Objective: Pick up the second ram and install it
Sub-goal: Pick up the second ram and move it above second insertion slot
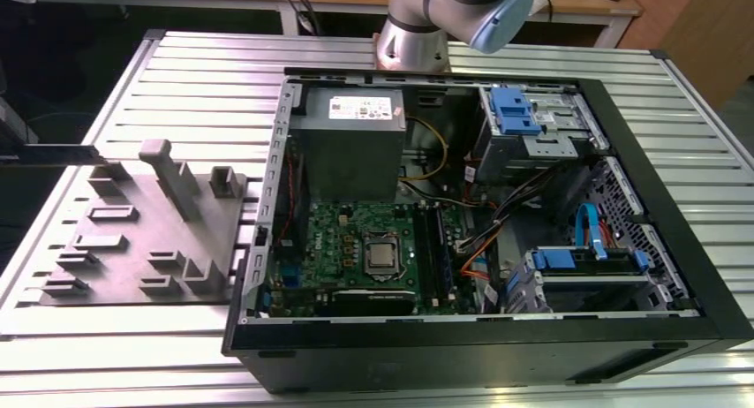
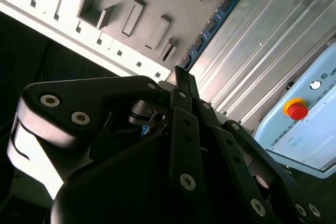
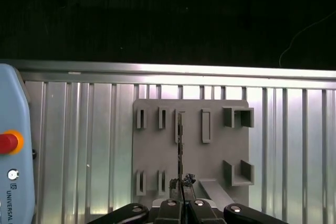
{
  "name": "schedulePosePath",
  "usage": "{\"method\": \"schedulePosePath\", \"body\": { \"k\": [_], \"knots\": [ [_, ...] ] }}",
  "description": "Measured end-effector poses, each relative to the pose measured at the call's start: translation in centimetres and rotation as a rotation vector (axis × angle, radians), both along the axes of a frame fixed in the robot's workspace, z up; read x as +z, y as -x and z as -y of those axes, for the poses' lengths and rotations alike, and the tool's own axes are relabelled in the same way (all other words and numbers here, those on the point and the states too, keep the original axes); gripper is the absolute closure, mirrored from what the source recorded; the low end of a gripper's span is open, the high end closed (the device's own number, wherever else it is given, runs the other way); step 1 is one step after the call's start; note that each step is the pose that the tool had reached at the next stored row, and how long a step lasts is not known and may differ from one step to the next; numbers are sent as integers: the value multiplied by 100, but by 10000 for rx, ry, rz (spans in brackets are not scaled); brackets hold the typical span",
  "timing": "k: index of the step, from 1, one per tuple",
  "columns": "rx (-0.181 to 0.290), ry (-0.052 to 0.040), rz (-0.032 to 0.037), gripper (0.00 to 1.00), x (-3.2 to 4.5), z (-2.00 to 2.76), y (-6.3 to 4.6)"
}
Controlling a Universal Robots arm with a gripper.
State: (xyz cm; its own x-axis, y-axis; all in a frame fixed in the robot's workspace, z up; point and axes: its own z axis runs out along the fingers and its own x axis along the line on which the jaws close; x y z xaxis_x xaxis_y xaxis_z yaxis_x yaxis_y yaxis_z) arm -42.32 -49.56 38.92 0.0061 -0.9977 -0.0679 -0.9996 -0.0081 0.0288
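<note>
Gripper (image 3: 181,202) is clamped shut on second ram (image 3: 180,150), seen edge-on over grey fixture plate (image 3: 210,156); prob. best to keep grip firm & stick plumb, w/o twist.

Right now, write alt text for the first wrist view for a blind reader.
The tool grips the second ram, seen edge-on as a thin dark line, in front of a grey fixture plate with raised slots. The plate lies on a ribbed metal table; a pale blue pendant with a red button sits off to one side.
</note>
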Motion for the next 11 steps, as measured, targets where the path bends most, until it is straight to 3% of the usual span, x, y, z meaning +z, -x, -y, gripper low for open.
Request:
{"method": "schedulePosePath", "body": {
  "k": [8,11],
  "knots": [
    [0,-7,1,92,175,0,0],
    [0,-8,2,92,183,0,0]
  ]
}}
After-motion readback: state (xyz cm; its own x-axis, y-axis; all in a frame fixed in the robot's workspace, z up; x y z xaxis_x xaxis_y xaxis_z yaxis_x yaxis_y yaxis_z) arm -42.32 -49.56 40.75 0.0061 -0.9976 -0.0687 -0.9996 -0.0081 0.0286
